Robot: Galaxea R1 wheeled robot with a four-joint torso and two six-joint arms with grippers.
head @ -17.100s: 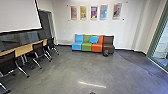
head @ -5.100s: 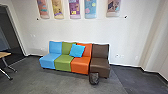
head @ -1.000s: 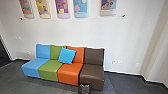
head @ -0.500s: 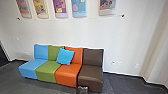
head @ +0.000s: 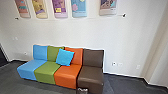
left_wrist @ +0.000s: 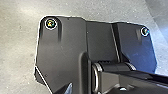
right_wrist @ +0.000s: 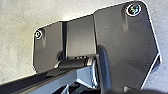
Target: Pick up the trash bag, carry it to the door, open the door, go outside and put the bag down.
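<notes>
At the bottom edge of the head view, the top of the dark trash bag [head: 82, 90] shows on the floor, in front of the brown seat [head: 90, 76] at the right end of the sofa row. The rest of the bag is cut off by the edge of the view.
Blue, green and orange seats [head: 68, 75] continue the row leftward, with a bright blue cushion [head: 65, 57] leaning on them. Behind stands a white wall [head: 125, 42] with posters. Dark floor [head: 120, 83] extends right of the seats; a dark opening [head: 3, 56] is at far left.
The head camera has come much closer to the sofa row since the earliest view; tables and chairs have left the picture. Over the last second the view has shifted only slightly.
</notes>
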